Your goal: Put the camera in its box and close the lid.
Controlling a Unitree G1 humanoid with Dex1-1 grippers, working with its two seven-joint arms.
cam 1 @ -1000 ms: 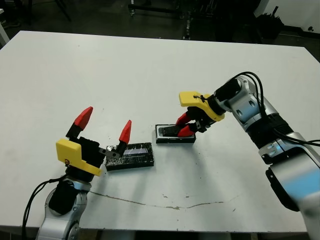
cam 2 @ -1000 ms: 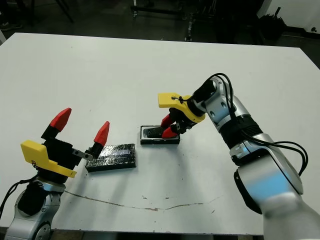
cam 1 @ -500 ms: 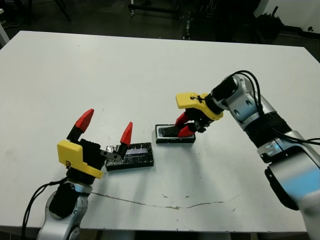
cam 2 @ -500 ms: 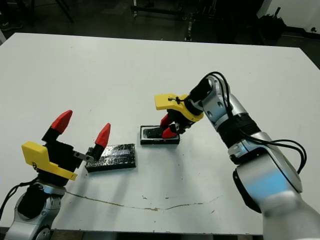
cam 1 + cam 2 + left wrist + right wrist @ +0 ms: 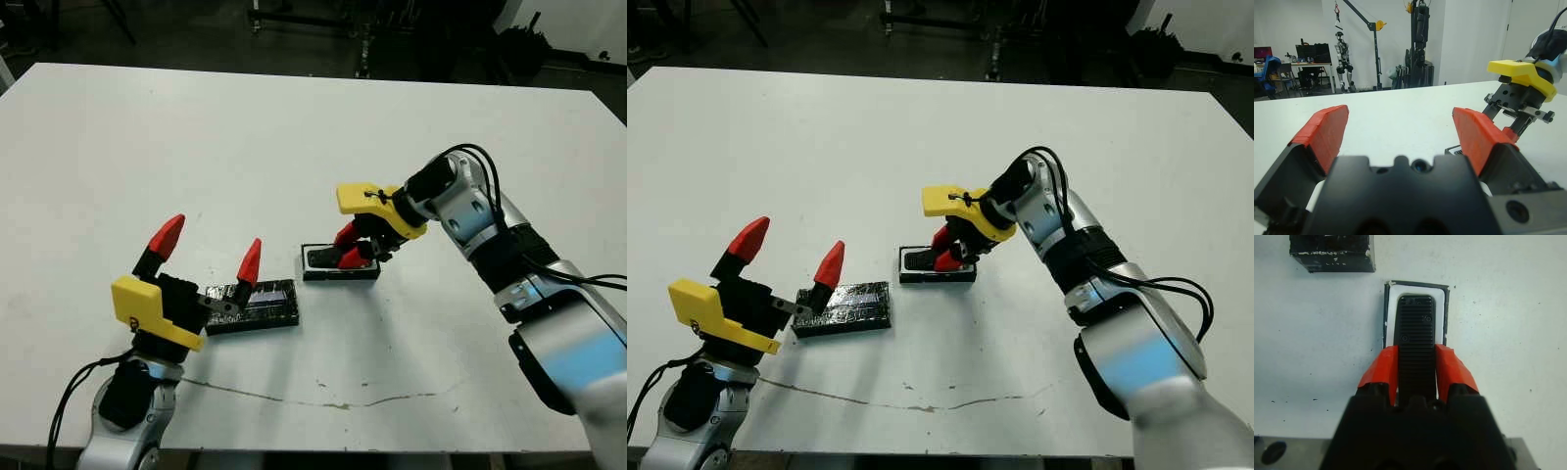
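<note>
White tabletop filled the head views, scuffed near the bottom edge. At centre frame, the right gripper pinched the camera, a ribbed matte black slab, by its long sides, its long axis lined up with the white-lined box directly beneath. Lower left, the left gripper stood spread and empty, just beside the glossy, crinkly lid with its pale stripe.

This is a robotics lab: beyond the white counter, at 11 o'clock, stands a humanoid robot, beside a hoist crane and a desk with monitors.
</note>
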